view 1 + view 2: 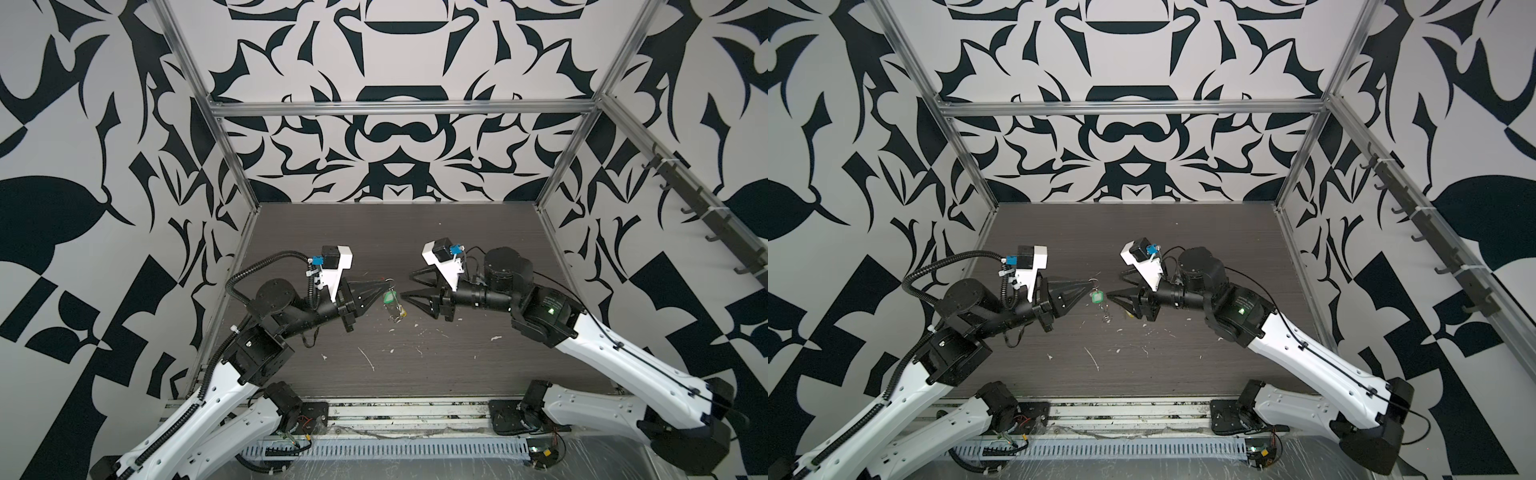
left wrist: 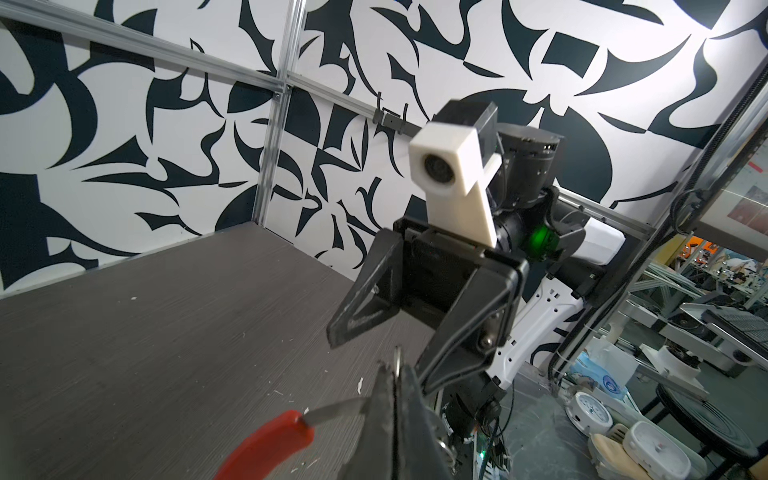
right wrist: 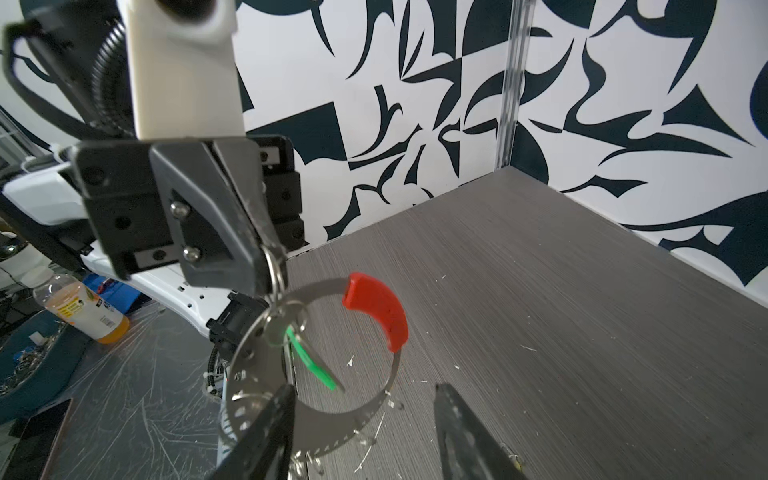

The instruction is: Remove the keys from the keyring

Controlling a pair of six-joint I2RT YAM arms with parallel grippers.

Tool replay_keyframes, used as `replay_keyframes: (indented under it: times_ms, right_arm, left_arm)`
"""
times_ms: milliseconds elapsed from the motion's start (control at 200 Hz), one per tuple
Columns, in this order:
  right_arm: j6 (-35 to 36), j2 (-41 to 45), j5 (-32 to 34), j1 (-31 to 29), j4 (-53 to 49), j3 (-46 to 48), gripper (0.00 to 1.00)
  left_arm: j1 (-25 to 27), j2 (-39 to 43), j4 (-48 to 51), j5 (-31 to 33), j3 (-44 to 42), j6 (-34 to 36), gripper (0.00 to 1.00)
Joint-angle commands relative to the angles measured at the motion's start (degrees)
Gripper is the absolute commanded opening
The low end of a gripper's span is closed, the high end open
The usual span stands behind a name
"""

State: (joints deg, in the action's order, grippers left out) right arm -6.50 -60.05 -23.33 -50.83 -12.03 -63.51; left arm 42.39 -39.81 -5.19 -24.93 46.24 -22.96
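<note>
In both top views, the left claw (image 1: pixel 388 284) is pinched shut at the top of the keyring (image 1: pixel 395 313). The keyring dangles over the middle of the surface (image 1: pixel 374 232), with the green key tag (image 1: pixel 388 296) just under the claw tips. The right claw (image 1: pixel 407 286) is just to its right, jaws parted and holding nothing.

In the left wrist view, the shut fingers (image 2: pixel 388 399) clamp a thin silver ring. The red segment (image 2: pixel 270 440) curves away beside them, and the right claw gapes opposite.

In the right wrist view, the small silver ring (image 3: pixel 276 270) is gripped by the left claw and carries the hoop, the red segment and the green key tag. One finger (image 3: pixel 278 415) of the parted right claw overlaps the hoop; whether they touch I cannot tell.
</note>
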Motion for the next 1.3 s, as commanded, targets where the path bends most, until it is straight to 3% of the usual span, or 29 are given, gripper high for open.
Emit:
replay_keyframes:
  times_ms: [0, 390, 710, 1040, 1295]
  right_arm:
    - [-0.4, 1.3, 2.8, -1.9, 6.5, 0.6, 0.59]
    - [1.1, 0.3, 6.7, -5.8, 9.7, 2.1, 0.61]
    - [1.1, -0.7, 5.9, -6.3, 9.9, 1.5, 0.42]
    - [1.1, -2.3, 5.8, -6.5, 10.9, 0.5, 0.37]
    - [1.2, -2.2, 6.0, -6.5, 10.9, 0.2, 0.2]
  left_arm:
    - [0.1, 0.6, -5.3, 1.1, -1.3, -1.3, 0.0]
    - [0.2, -0.7, -8.4, -0.6, -2.3, -3.4, 0.0]
    - [0.1, -0.7, -8.9, -0.8, -2.7, -4.1, 0.0]
    - [0.1, -1.1, -9.2, -1.3, -3.0, -4.5, 0.0]
    - [0.1, -1.1, -8.2, -1.1, -3.0, -4.1, 0.0]
